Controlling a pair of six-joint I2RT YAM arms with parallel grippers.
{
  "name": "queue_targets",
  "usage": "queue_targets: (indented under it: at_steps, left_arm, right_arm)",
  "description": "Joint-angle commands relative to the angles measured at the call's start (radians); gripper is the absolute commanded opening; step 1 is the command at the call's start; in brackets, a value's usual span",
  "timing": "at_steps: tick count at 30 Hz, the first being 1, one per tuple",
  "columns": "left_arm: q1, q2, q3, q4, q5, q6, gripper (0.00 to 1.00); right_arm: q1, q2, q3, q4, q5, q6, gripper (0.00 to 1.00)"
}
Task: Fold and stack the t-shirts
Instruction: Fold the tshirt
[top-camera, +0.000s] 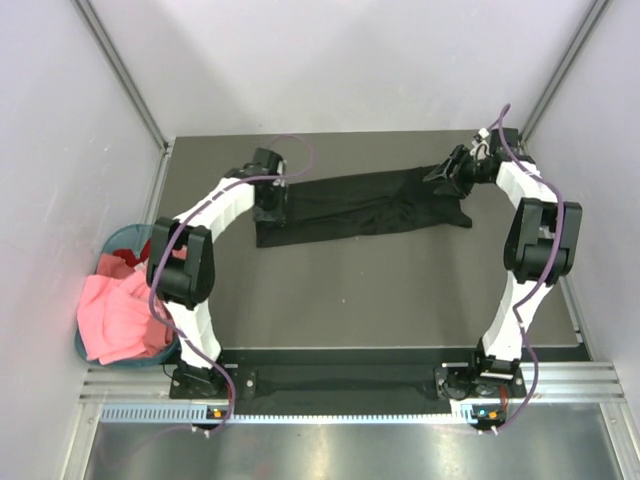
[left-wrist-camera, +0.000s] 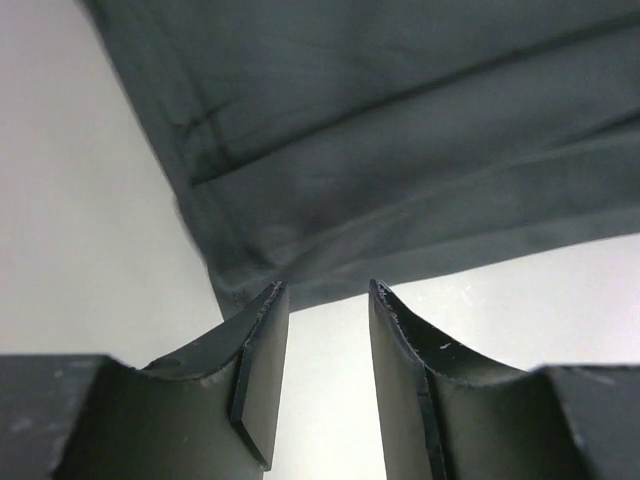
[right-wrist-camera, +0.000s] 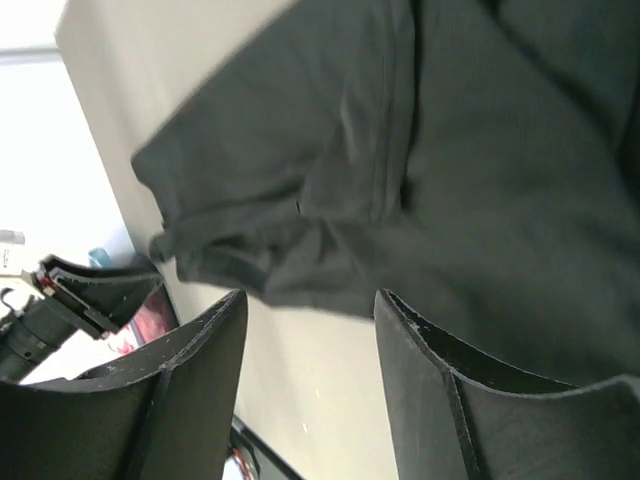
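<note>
The black t-shirt (top-camera: 360, 205) lies folded into a long strip across the far part of the table. My left gripper (top-camera: 268, 200) is at its left end, open and empty, with the shirt's hem corner (left-wrist-camera: 250, 270) just past the fingertips. My right gripper (top-camera: 440, 172) is at its right end, open and empty, over the bunched sleeve (right-wrist-camera: 250, 250). The pink t-shirt (top-camera: 115, 315) and a bit of the red one (top-camera: 135, 255) hang out of the basket at the left.
A round teal basket (top-camera: 112, 242) stands off the table's left edge. The table (top-camera: 380, 290) is dark grey, with a rail (top-camera: 330, 385) along its near edge. Grey walls close in the back and sides.
</note>
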Motion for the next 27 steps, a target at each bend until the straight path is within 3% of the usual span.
queue_targets:
  at_steps: [1, 8, 15, 27]
  left_arm:
    - [-0.086, -0.012, 0.033, 0.015, -0.281, 0.133, 0.43]
    - [-0.142, 0.062, 0.068, 0.002, -0.468, 0.187, 0.44]
    - [-0.152, 0.108, 0.077, 0.000, -0.496, 0.207, 0.44]
    - [-0.158, 0.144, 0.100, -0.023, -0.505, 0.208, 0.39]
  right_arm:
    - [0.004, -0.118, -0.059, -0.011, 0.015, -0.067, 0.54]
    - [0.050, -0.245, -0.171, -0.052, 0.030, -0.105, 0.54]
    - [0.052, -0.320, -0.286, -0.058, 0.026, -0.122, 0.54]
    - [0.054, -0.342, -0.306, -0.057, 0.029, -0.123, 0.55]
